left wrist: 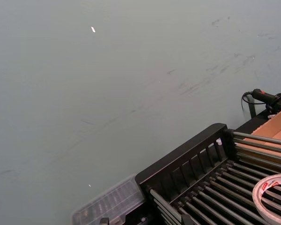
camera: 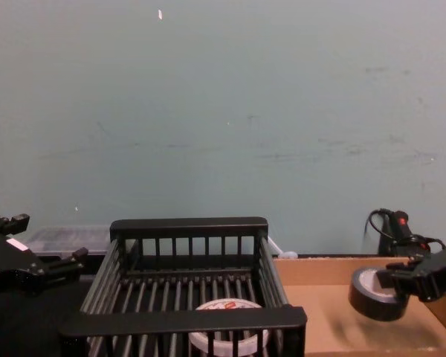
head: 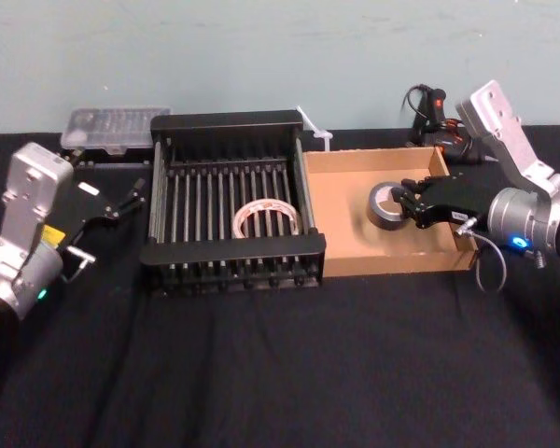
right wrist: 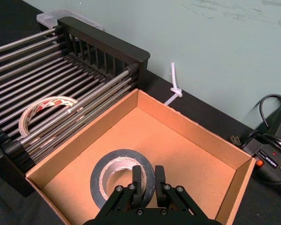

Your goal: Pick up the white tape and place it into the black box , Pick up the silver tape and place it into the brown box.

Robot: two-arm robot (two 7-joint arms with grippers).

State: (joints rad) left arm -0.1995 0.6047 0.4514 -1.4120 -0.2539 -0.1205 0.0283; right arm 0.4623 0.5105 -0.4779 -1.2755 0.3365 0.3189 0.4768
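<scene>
The silver tape [head: 381, 202] hangs tilted just above the floor of the brown box [head: 355, 252]. My right gripper [head: 407, 207] reaches in from the right and is shut on the roll's wall. In the right wrist view one finger sits in the pale core and the other outside the silver tape [right wrist: 100, 176]; the right gripper [right wrist: 149, 180] pinches its near side. From the chest the silver tape [camera: 368, 295] shows off the cardboard. The white tape [head: 266, 220] lies flat on the slats of the black box [head: 233, 247]. My left gripper [head: 109, 222] is open, left of the crate.
A clear plastic case [head: 112, 129] lies behind the crate's left corner. A white zip tie [head: 314, 129] and a black tool with cables [head: 439, 121] lie along the back by the wall. Black cloth [head: 280, 373] covers the front of the table.
</scene>
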